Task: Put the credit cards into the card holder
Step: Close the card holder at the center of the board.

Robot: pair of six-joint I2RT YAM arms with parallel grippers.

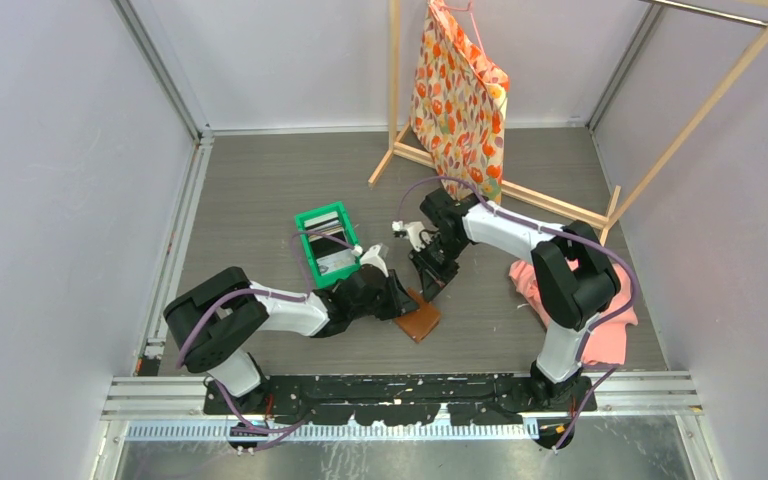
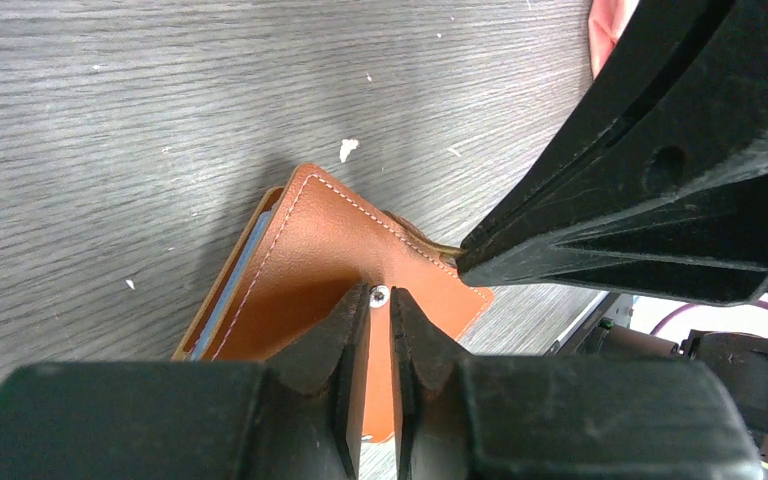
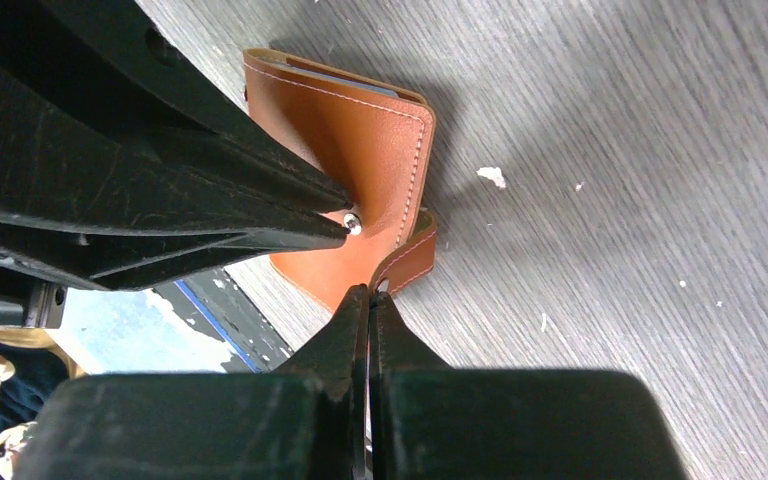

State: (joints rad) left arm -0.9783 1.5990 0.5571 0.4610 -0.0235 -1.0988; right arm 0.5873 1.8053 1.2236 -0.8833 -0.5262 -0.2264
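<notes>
Closest in, the right gripper (image 3: 370, 292) is pressed together on the snap tab (image 3: 415, 255) of the brown leather card holder (image 3: 360, 130), which lies folded shut on the grey table (image 3: 610, 200) between the arms. The left gripper (image 2: 380, 305), nearly closed, seems to pinch the snap stud (image 3: 354, 222). Light, supple leather will likely flex and slide, so steadying the cover while pulling the tab looks wisest.

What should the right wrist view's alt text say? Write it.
A folded brown leather card holder lies on a grey wood-grain table. The left arm's jaws, from the left, close around its metal snap, while the right arm's jaws meet shut at the strap tab below.
</notes>
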